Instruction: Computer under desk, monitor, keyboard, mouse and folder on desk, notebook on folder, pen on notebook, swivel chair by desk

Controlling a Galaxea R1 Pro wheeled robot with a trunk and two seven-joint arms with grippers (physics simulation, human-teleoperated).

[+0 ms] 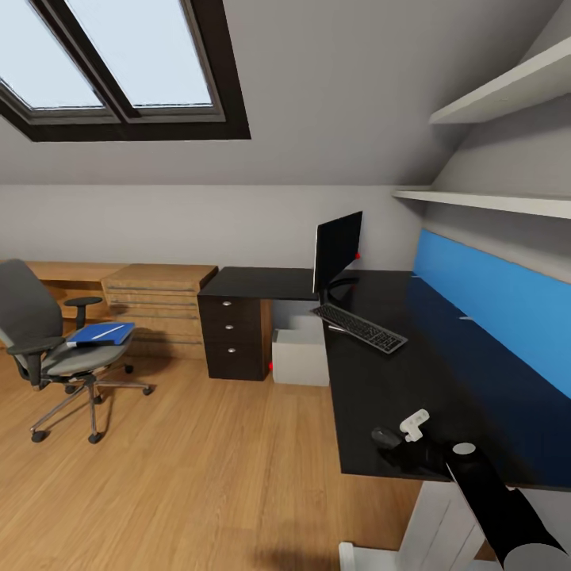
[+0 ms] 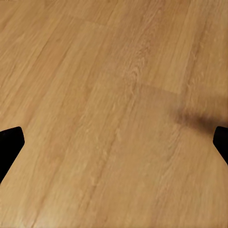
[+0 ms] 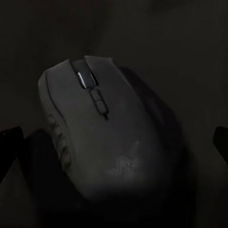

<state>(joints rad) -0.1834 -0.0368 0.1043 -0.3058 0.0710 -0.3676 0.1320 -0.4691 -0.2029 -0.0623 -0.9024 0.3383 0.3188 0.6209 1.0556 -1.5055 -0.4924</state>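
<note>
the right gripper (image 1: 396,436) hangs over the near edge of the desk (image 1: 444,373), just above the mouse (image 1: 386,435). in the right wrist view the mouse (image 3: 104,137) lies between the two dark fingertips (image 3: 10,142), which stand wide apart at the picture's edges – so the jaws are open and not clamped on it. whether they touch its sides i cannot tell, the picture is too dark.

the mouse looks small, light and stiff, with a smooth rounded shell that may slip. i judge the best hold is across its two long sides, low near the desk, not on the curved top. it sits well apart from the keyboard (image 1: 361,327), which lies beside the monitor (image 1: 337,251), so i think it must go nearer to the keyboard.

the left wrist view shows bare wood floor (image 2: 114,104) between the left gripper's fingertips (image 2: 9,145), spread apart with nothing between them – the left gripper (image 2: 114,147) is open and empty.

the head view gives what the wrist views cannot: the computer (image 1: 301,353) stands under the desk, and the chair (image 1: 47,333) is far from the desk with the folder (image 1: 99,333) on its seat and the white pen (image 1: 107,332) on top. the notebook i cannot make out. only the right wrist view shows the mouse's wheel and side buttons.
</note>
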